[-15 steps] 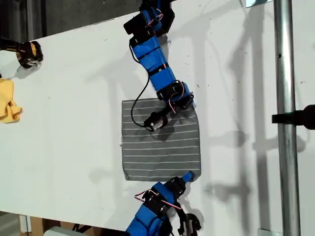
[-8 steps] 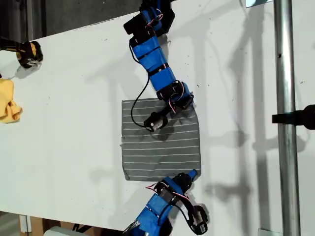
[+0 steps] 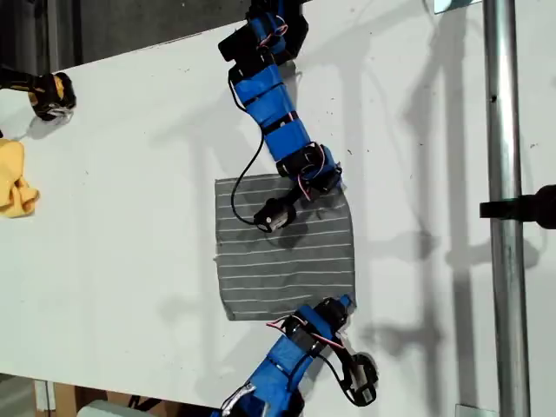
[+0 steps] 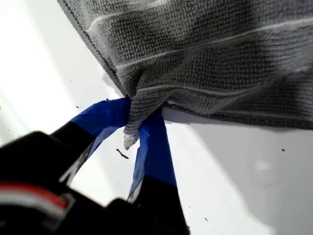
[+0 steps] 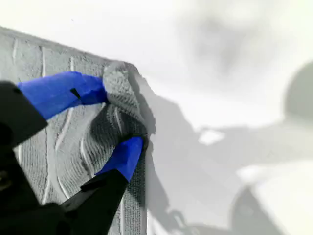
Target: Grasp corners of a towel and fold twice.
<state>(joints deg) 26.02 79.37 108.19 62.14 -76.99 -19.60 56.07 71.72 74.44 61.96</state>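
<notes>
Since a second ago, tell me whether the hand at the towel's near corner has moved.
Yes. In the exterior view, that hand has shifted toward the steel pole, pinching the grey towel corner.

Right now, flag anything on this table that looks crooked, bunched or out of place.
The towel lies mostly flat, but two corners are bunched where my first gripper and my second gripper pinch them. A crumpled yellow cloth sits apart at the exterior view's left edge. Nothing looks spilled or damaged.

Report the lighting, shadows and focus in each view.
Exterior view: even bright light, soft arm shadows on the white table, the towel sharp. First wrist view: towel weave crisp, my first gripper nearest the lens blurred, table glaring white. Second wrist view: washed-out table, broad soft shadows, my second gripper slightly soft.
</notes>
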